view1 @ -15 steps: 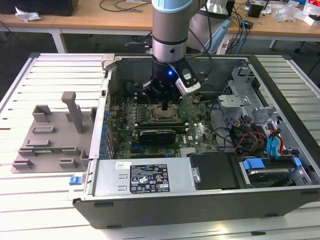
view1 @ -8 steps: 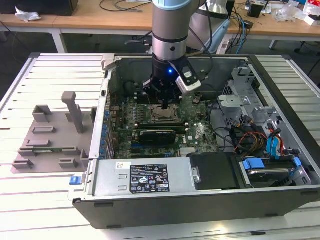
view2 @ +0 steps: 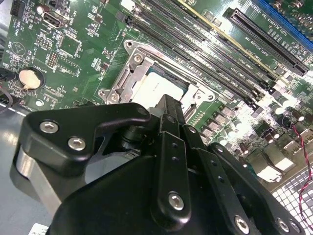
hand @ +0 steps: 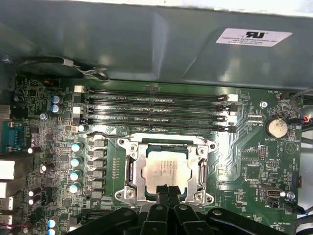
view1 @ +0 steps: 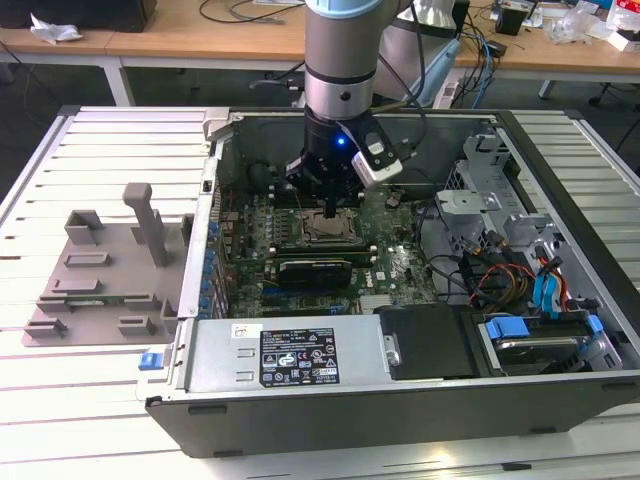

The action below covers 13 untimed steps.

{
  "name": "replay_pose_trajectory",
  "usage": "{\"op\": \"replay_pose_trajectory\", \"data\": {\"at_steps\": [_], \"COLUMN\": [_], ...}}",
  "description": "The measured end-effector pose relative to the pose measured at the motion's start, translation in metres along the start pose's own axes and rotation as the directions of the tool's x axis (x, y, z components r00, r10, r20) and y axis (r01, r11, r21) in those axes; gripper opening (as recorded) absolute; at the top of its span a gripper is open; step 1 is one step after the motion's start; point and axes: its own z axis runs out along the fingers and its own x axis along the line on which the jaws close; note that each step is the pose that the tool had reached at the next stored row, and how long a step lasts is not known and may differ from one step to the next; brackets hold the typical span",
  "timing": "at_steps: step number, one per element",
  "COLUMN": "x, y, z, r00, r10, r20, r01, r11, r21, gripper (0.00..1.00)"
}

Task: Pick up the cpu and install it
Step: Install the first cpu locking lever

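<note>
Exterior view: black tool (view1: 331,203) hangs just above the cpu (view1: 328,229), which lies in its socket on the green motherboard (view1: 392,262).
Second wrist view: cpu (view2: 149,90) is square and flat, with a pale matte metal top.
First wrist view: a bright steel frame (hand: 134,169) surrounds it. The tool's fingers (hand: 164,196) are pressed together and grip nothing.

Open dark-grey computer case (view1: 400,415) at the middle of a white slatted table (view1: 70,430), green motherboard (view1: 395,250) inside it, four black memory slots (hand: 156,105), round silver coin battery (hand: 277,128), grey plastic fixture (view1: 100,285) near the table's edge, exterior view's left.
</note>
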Motion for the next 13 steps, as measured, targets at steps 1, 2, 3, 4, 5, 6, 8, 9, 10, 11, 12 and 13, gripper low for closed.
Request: {"op": "replay_pose_trajectory", "data": {"at_steps": [1, 2, 3, 4, 5, 6, 8, 9, 10, 11, 12, 13], "x": [0.0, 0.0, -0.0001, -0.0001, -0.0001, -0.0002, -0.0004, -0.0005, -0.0005, -0.0005, -0.0005, -0.0005], "y": [0.0, 0.0, 0.0, 0.0, 0.0001, 0.0001, 0.0002, 0.0002, 0.0002, 0.0002, 0.0002, 0.0002], "z": [-0.0003, -0.0017, -0.0038, -0.0047, -0.006, -0.0084, -0.0171, -0.0199, -0.0211, -0.0212, -0.0215, -0.0215], "r00": [1.0, 1.0, 1.0, 1.0, 1.0, 1.0, 1.0, 1.0, 1.0, 1.0, 1.0, 1.0], "r10": [0.0, 0.0, 0.0, 0.0, 0.0, 0.0, 0.0, 0.0, 0.0, 0.0, 0.0, 0.0], "r20": [-0.0002, -0.0002, -0.0001, 0.0, -0.0001, 0.0, -0.0001, 0.0, 0.0, 0.0001, -0.0001, 0.0], "r01": [0.0, 0.0, 0.0, 0.0, 0.0, 0.0, 0.0, 0.0, 0.0, 0.0, 0.0, 0.0], "r11": [1.0, 1.0, 1.0, 1.0, 1.0, 1.0, 1.0, 1.0, 1.0, 1.0, 1.0, 1.0], "r21": [0.0002, 0.0003, 0.0001, 0.0, 0.0001, 0.0001, 0.0, 0.0, -0.0001, -0.0003, 0.0, -0.0001], "gripper": [0.11, 0.11, 0.11, 0.11, 0.11, 0.11, 0.11, 0.11, 0.11, 0.11, 0.11, 0.11]}}
